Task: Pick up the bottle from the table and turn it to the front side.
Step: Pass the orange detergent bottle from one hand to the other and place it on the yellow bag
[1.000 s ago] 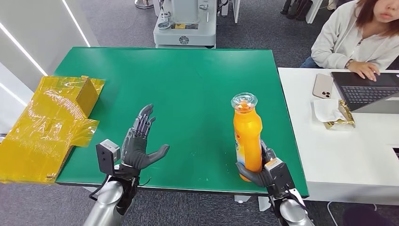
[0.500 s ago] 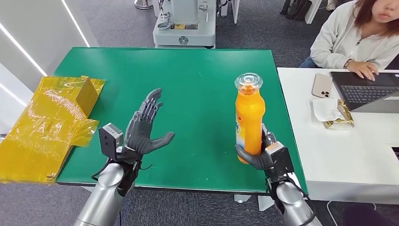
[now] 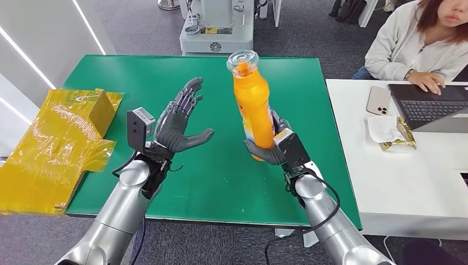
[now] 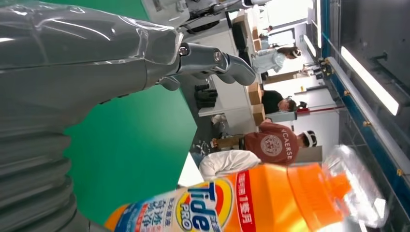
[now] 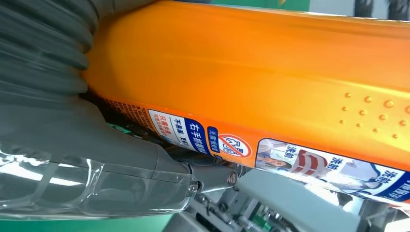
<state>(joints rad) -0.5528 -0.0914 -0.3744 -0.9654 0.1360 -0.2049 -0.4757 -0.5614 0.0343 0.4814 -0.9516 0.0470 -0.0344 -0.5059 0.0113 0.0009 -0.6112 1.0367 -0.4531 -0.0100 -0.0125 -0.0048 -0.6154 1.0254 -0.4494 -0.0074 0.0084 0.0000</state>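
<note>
Since a second ago the right robot hand (image 3: 269, 148) has carried the orange bottle (image 3: 253, 105) up off the green worktop (image 3: 221, 182) and leftward toward the middle; it grips the bottle's lower body, base near, clear cap tipped slightly left and far. Left robot hand (image 3: 177, 124) has risen too and sits just left of the bottle, apart from it, fingers spread, thumb pointing at it, holding nothing. Left wrist view: label side with "Tide PRO" faces that hand (image 4: 72, 72), bottle (image 4: 251, 203) close alongside. Right wrist view: fingers (image 5: 203, 175) pressed against the orange body (image 5: 251, 63) by the printed label strip.

Around: yellow crinkled packaging (image 3: 60, 143) overhanging the worktop's left edge, well clear of both hands. White desk (image 3: 397, 182) adjoining on the right, with phone (image 3: 378, 100), laptop (image 3: 427, 105), tissue and wrapper (image 3: 393, 132); a seated person's hand on the laptop. Grey machine (image 3: 218, 27) beyond the far edge
</note>
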